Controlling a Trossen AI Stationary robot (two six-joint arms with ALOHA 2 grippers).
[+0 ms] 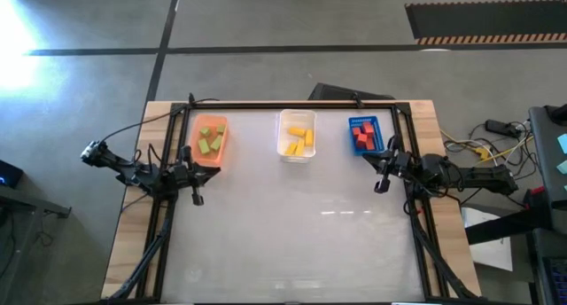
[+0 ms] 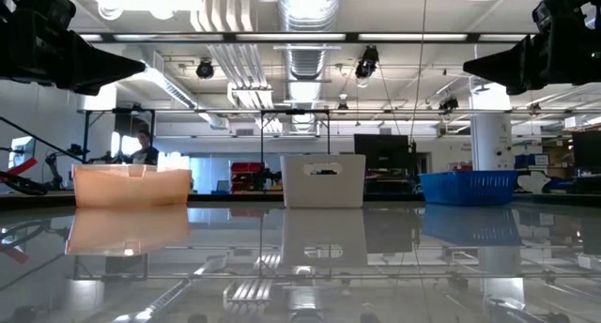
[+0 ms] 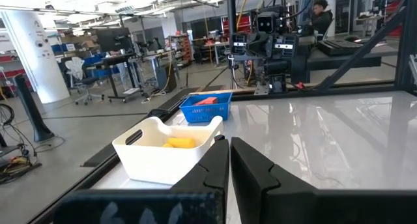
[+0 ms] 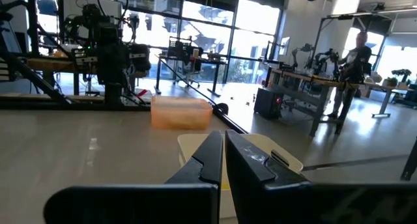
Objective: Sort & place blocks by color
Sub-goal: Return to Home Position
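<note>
As sorting looked complete, green blocks (image 1: 211,138) lay in orange bin (image 1: 208,162), yellow blocks (image 1: 298,142) in clear bin (image 1: 298,159), red blocks (image 1: 362,136) in blue bin (image 1: 365,121), along table's (image 1: 292,238) far edge. Left arm's fingers (image 3: 208,175) and right arm's fingers (image 4: 205,162) were closed and empty, parked at opposite table sides.

Left arm folded at the left side; left gripper (image 1: 197,197) raised, fingers (image 3: 212,175) pressed together. Right arm mirrored at the right side; right gripper (image 1: 381,186) raised, fingers (image 4: 203,164) pressed together.

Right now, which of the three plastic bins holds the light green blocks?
The orange plastic bin, leftmost in the high view; the white middle bin holds yellow blocks, the blue bin red ones.
</note>
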